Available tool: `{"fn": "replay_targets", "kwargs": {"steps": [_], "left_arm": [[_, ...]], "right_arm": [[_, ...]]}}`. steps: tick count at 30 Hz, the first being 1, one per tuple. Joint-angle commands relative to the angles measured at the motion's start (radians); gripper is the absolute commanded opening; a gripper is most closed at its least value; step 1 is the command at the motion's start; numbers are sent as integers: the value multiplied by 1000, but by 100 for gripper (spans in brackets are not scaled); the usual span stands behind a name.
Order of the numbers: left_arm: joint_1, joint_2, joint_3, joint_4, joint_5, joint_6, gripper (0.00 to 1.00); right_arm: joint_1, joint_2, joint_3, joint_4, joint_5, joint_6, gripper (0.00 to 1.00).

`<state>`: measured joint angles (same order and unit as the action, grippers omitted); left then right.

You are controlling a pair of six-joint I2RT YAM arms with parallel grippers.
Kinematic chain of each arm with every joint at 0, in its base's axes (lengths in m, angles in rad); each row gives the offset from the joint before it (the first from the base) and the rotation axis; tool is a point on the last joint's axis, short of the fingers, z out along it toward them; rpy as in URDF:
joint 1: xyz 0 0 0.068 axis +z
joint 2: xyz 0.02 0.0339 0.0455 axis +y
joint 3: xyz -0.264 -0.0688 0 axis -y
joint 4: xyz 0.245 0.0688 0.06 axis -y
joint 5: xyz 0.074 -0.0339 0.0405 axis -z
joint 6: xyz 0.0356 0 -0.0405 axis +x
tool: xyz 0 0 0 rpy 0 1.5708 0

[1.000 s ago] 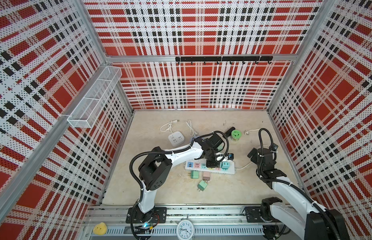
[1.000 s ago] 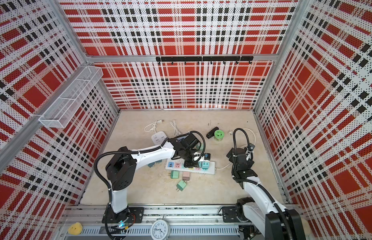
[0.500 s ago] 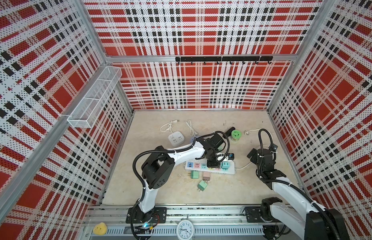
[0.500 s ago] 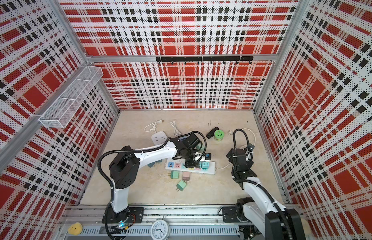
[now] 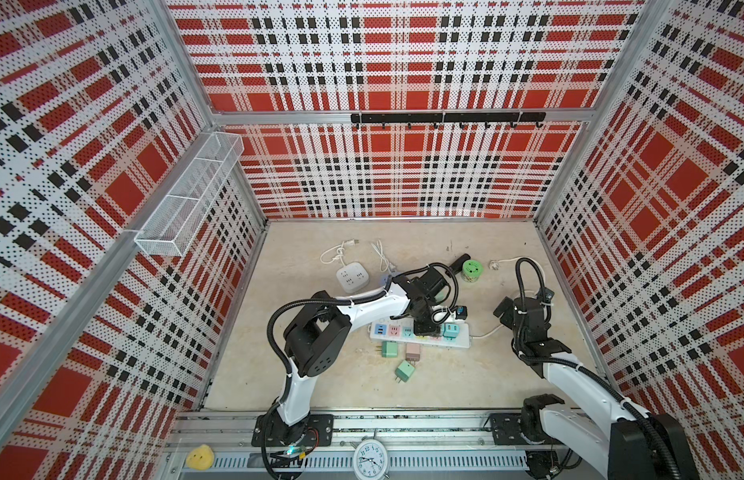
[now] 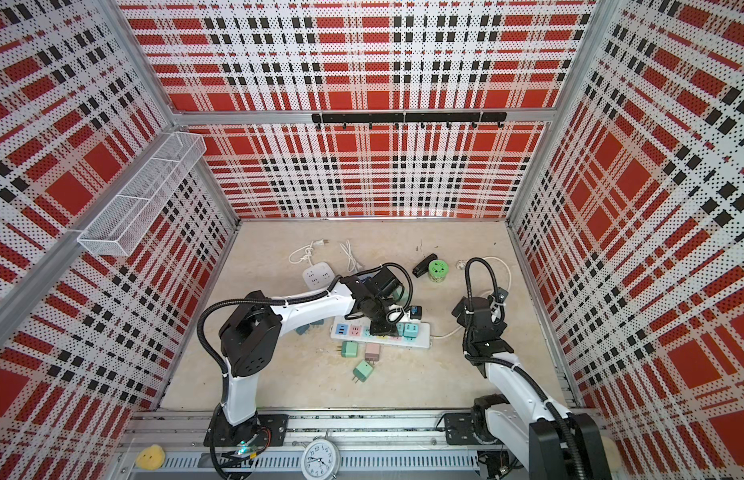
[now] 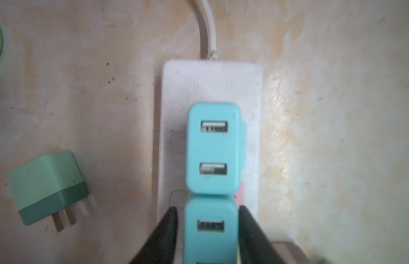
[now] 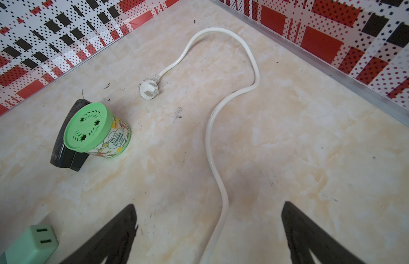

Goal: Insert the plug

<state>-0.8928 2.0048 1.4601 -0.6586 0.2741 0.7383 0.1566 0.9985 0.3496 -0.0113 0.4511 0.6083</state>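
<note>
Left gripper (image 7: 208, 207) has just let go. Jaws were clamped a sec ago, now part-open. Its fingers (image 7: 162, 235) flank the teal plug (image 7: 210, 230) w/ a sliver of gap on one side; other side too close to call. So nothing is really held.

Plug stands upright in the power strip (image 7: 251, 91), right against its teal neighbour (image 7: 212, 148). Prongs are hidden, so prob. fully seated. This insertion looks done; next is lifting clear w/o dragging it back out. Strip lies approx mid-table (image 5: 465, 386), cord end toward the right edge.

Right gripper (image 8: 209, 204): jaws spread wide, empty, hovering over the strip's white cord (image 8: 210, 137) near the right edge.

Count:
- 1 strip.
- Seated on it: 2 teal plugs that I can see: the two at the jaws. The blue, pink and further teal squares are the strip's own sockets. Gripper hides part of the row.
- Loose btwn strip & near edge: 3, i.e. green charger (image 5: 389, 349), second green charger (image 5: 404, 371), pink charger (image 5: 412, 351).
- 1 more green one (image 7: 48, 185) on the strip's far side.
- Teal shapes (image 6: 305, 331) peek from under the left arm; can't count them.
- Toward the far edge: 1 white socket cube (image 5: 352, 279), 1 green-lidded can (image 8: 89, 128), 1 black item (image 8: 64, 157) touching it.
</note>
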Motion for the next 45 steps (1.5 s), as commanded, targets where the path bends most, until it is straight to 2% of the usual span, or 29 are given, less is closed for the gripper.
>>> {"fn": "replay_targets", "kwargs": {"steps": [1,9,12,16,18,20,22,24,26,27,30,34,42,45], "left_arm": [[-1,-17,-38,27,-47,0,99],[2,-227,-107,149,-19,-66,99],[5,-358,-220,295,-67,-142,99],[39,-560,-445,562,-181,-325,99],[95,-660,-557,675,-231,-451,99],[182,-751,-648,748,-288,-648,99],[295,-823,-710,752,-256,-814,99],[408,-882,-774,750,-183,-909,99],[466,-927,-830,755,-175,-907,99],[477,-953,-863,757,-218,-895,99],[484,-1009,-959,815,-331,-866,99],[504,-1054,-1041,876,-380,-860,99],[515,-1193,-1131,901,-549,-854,99],[526,-1203,-1140,902,-631,-881,99]], "right_arm": [[-2,12,29,25,-6,-13,100],[-2,16,34,17,-8,-13,100],[-2,14,35,11,-2,-9,100],[-2,17,42,-11,7,2,100],[-2,20,41,2,-10,-8,100],[-2,23,40,10,-20,-14,100],[-2,25,40,13,-25,-18,100],[-2,26,40,14,-30,-20,100],[-2,26,40,15,-34,-22,100],[-2,24,39,17,-38,-25,100],[-2,23,37,22,-49,-29,100],[-2,28,38,24,-66,-35,100],[-1,75,65,13,-77,-35,100],[-2,103,85,-6,-84,-32,100]]}}
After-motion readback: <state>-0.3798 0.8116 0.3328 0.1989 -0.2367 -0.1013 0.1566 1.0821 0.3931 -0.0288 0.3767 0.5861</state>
